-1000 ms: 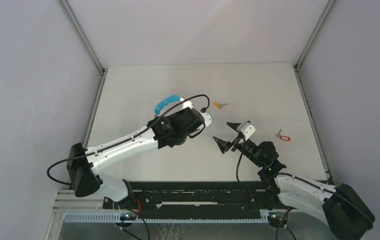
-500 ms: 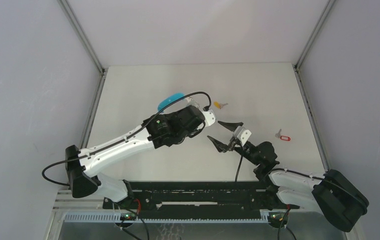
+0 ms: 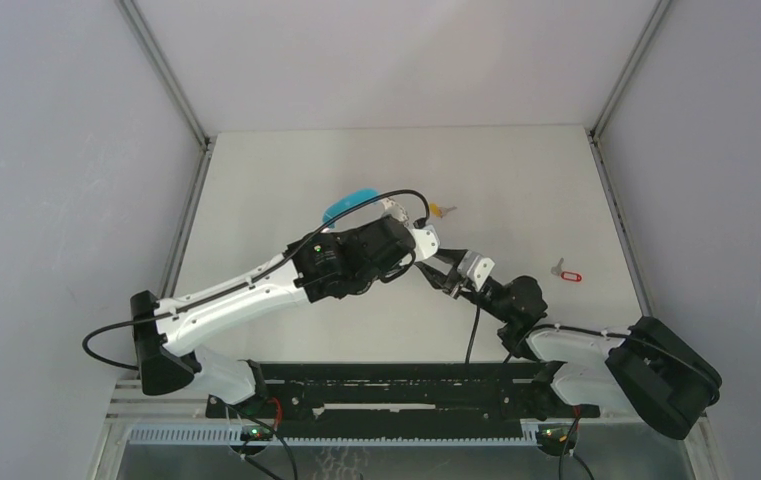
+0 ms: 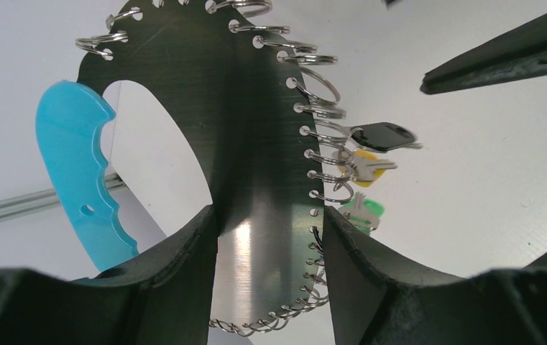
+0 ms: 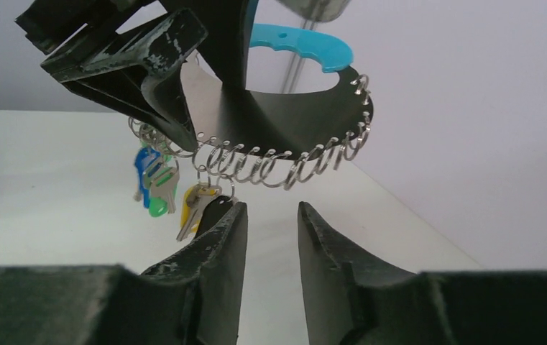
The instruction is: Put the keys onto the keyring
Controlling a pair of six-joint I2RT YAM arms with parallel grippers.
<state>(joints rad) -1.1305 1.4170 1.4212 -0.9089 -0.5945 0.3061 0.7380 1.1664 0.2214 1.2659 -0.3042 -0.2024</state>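
Left gripper (image 4: pixel 269 223) is clamped on the dark plate of the keyring (image 4: pixel 256 108), held up off the table (image 3: pixel 516 170) at centre, cyan grip to the far left. Right gripper (image 5: pixel 270 215) sits just below the ring fringe, jaws narrowly apart and nothing between them. The yellow key (image 3: pixel 440 210) lies just beyond the grippers. The red key (image 3: pixel 568 273) lies well right.

The pale table (image 3: pixel 516 170) carries two loose keys, well apart; the yellow-tagged key (image 3: pixel 440 210) lies toward the far middle; the red-tagged key (image 3: pixel 568 274) lies near the right edge.
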